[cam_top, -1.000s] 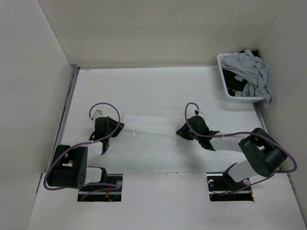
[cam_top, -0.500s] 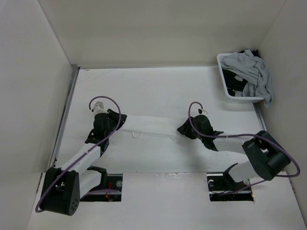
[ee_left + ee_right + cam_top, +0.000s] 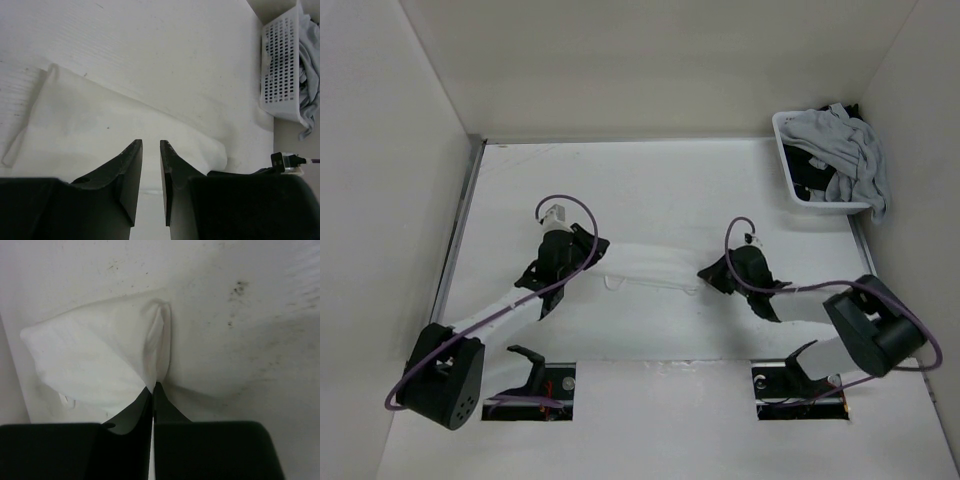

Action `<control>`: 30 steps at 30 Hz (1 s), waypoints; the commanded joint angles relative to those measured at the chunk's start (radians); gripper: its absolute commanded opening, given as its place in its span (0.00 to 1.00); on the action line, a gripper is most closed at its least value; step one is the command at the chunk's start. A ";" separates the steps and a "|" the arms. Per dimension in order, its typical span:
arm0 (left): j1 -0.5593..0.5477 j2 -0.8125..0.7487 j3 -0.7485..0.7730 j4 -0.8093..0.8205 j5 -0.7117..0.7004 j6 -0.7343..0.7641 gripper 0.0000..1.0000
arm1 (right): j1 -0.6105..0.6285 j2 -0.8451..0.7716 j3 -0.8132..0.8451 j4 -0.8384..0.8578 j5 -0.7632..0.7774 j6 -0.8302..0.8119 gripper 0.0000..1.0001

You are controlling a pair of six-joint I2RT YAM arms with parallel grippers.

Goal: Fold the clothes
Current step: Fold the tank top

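Observation:
The clothes, one thin white top (image 3: 650, 262), lies as a narrow band across the middle of the table between my two grippers. My left gripper (image 3: 585, 252) hovers over its left end. In the left wrist view the left gripper (image 3: 150, 142) has its jaws a narrow gap apart with no fabric seen between them, and the top (image 3: 100, 120) spreads ahead with a strap at its left. My right gripper (image 3: 712, 272) is at the top's right end. In the right wrist view the right gripper (image 3: 153, 386) is shut, pinching the top (image 3: 90, 355) into a raised ridge at the fingertips.
A white plastic basket (image 3: 788, 165) stands in the far right corner with light grey garments (image 3: 845, 150) heaped in it and hanging over its side. It also shows as a perforated basket (image 3: 280, 75) in the left wrist view. White walls enclose the table on three sides.
My left arm has stretched forward and to the right over the top's left end. My right gripper opened, then shut again on the right end, shifting slightly to the right.

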 commanded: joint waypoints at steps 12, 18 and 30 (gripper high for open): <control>-0.132 0.002 0.053 0.074 -0.035 0.005 0.20 | -0.008 -0.612 0.137 -0.710 0.266 -0.241 0.03; -0.135 -0.043 0.037 0.068 -0.026 -0.002 0.21 | 0.083 -0.424 0.378 -0.786 0.315 -0.372 0.03; -0.065 -0.143 -0.036 0.062 0.023 -0.009 0.22 | 0.308 0.084 0.846 -0.922 0.366 -0.468 0.05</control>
